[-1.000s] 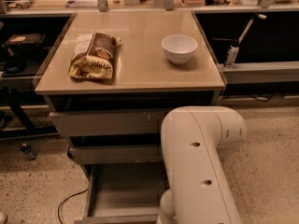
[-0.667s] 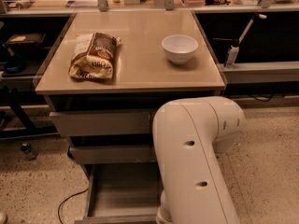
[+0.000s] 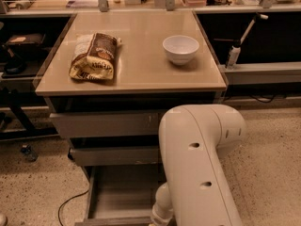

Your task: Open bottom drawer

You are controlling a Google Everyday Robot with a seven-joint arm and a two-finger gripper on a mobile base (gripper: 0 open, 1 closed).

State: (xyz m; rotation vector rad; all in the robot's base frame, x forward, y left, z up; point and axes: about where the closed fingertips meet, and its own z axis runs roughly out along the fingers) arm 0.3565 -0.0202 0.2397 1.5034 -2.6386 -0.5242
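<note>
The bottom drawer stands pulled out toward me under the cabinet, with its shallow bare grey tray showing. Its front edge lies at the bottom of the view. Above it are the middle drawer front and the top drawer front, both pushed in. My white arm reaches down in front of the drawers' right side and hides the right part of the open tray. The gripper is below the frame's edge, behind the arm, and does not show.
The beige table top holds a brown snack bag at the left and a white bowl at the right. A black cable runs over the speckled floor at the left. Cluttered benches stand behind.
The arm's big white link shifted slightly left and back again. The bottom drawer stands about as far out as before.
</note>
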